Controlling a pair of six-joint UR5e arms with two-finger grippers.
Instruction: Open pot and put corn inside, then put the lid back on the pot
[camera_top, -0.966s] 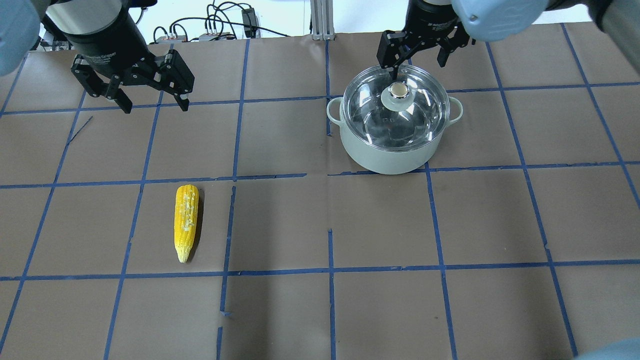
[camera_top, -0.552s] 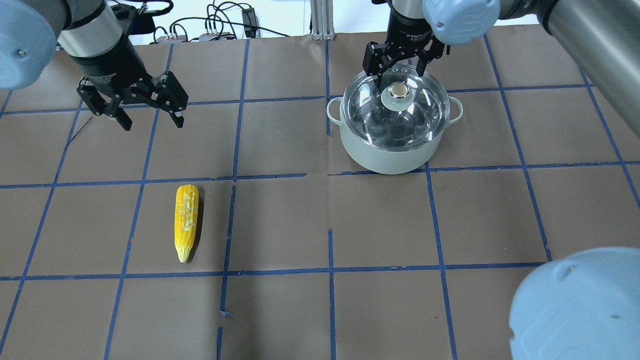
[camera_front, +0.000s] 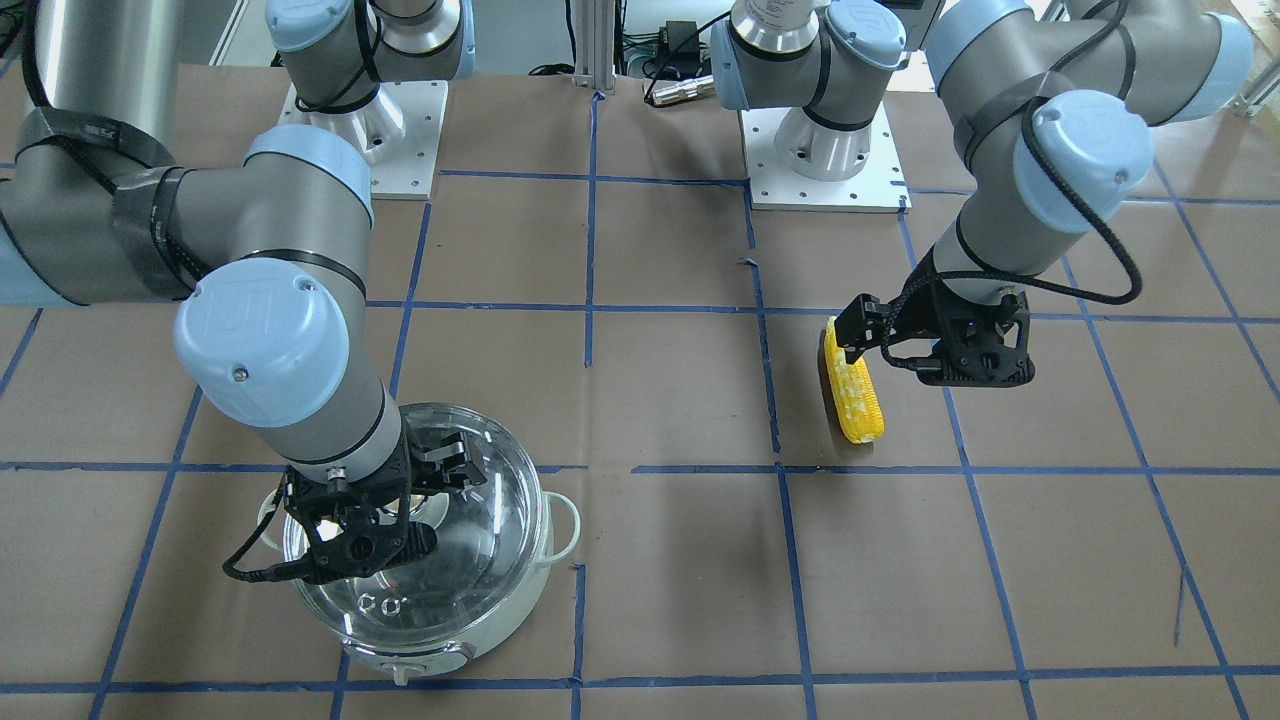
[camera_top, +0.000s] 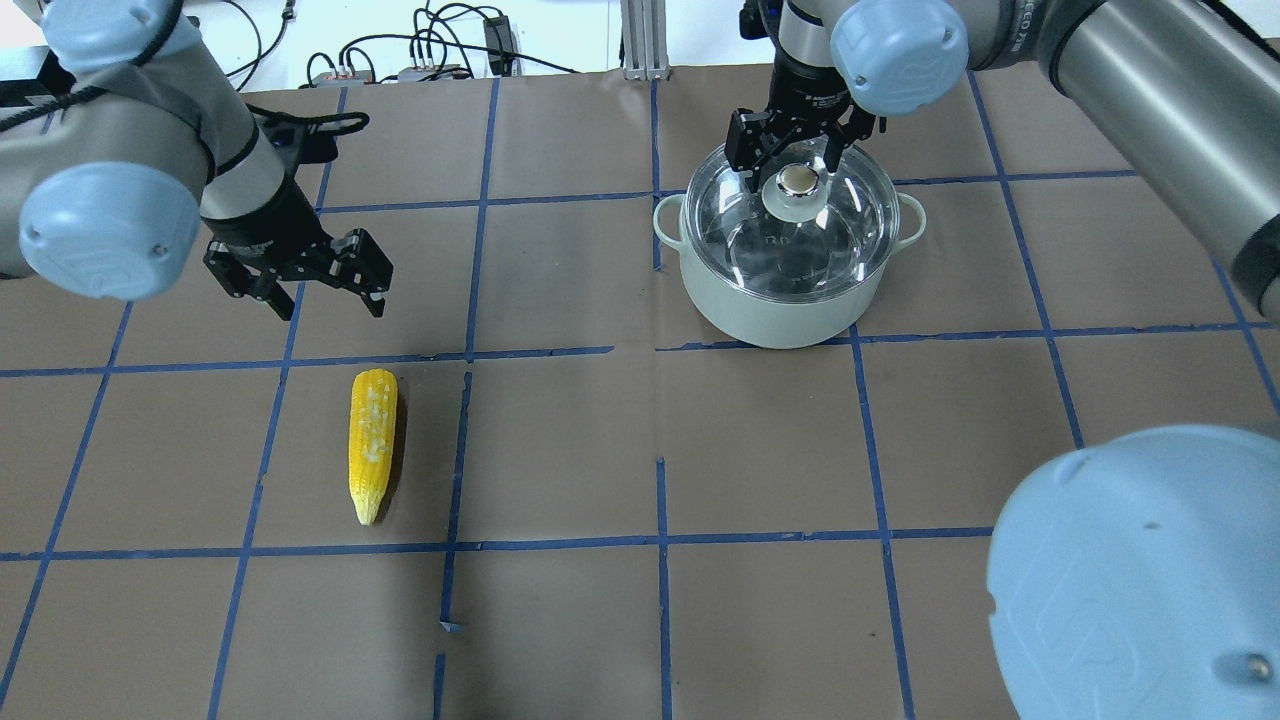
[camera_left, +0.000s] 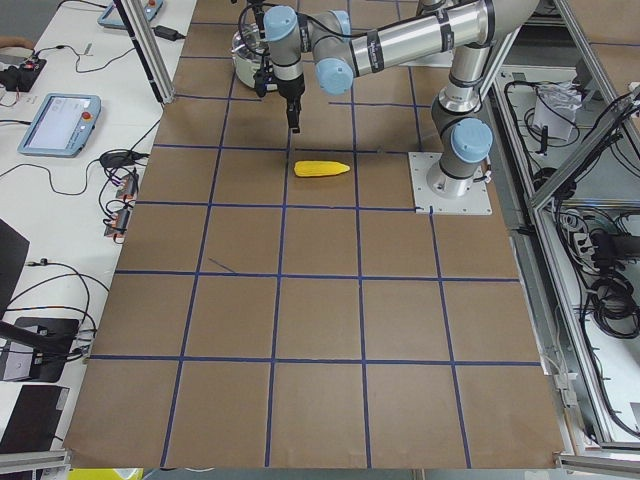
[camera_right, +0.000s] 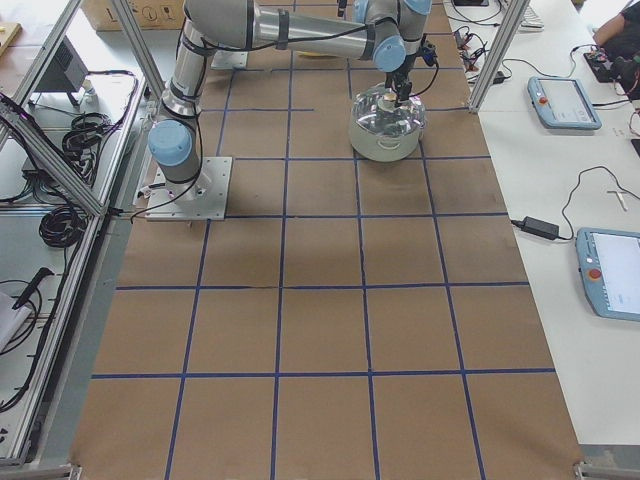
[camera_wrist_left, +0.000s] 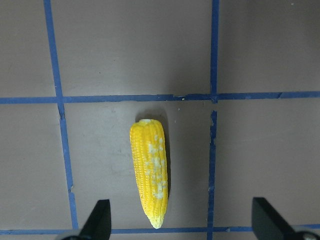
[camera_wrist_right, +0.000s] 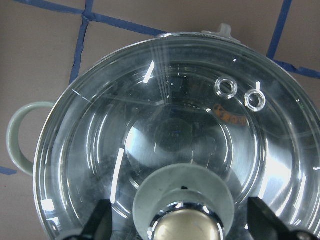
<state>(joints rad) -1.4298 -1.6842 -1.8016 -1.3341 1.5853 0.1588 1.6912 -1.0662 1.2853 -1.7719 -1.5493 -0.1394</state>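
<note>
The right gripper (camera_top: 793, 166), jaws wide, flanks the knob (camera_top: 797, 181) of the glass lid (camera_top: 800, 250) seated on the pot (camera_top: 770, 315) at the table's (camera_top: 560, 450) 1 o'clock, while the left gripper (camera_top: 330, 304), equally wide and empty, hovers at 12 o'clock of the corn (camera_top: 372, 440).

My view: pot (camera_top: 770, 315) right, corn (camera_top: 372, 440) left, well apart.
I see the lid (camera_top: 740, 230) on the pot.

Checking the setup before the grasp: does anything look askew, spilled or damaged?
Nothing stands out. The lid sits squarely on the pot and the corn lies intact. The left end effector hangs open near the corn; the right end effector is open over the lid.
</note>
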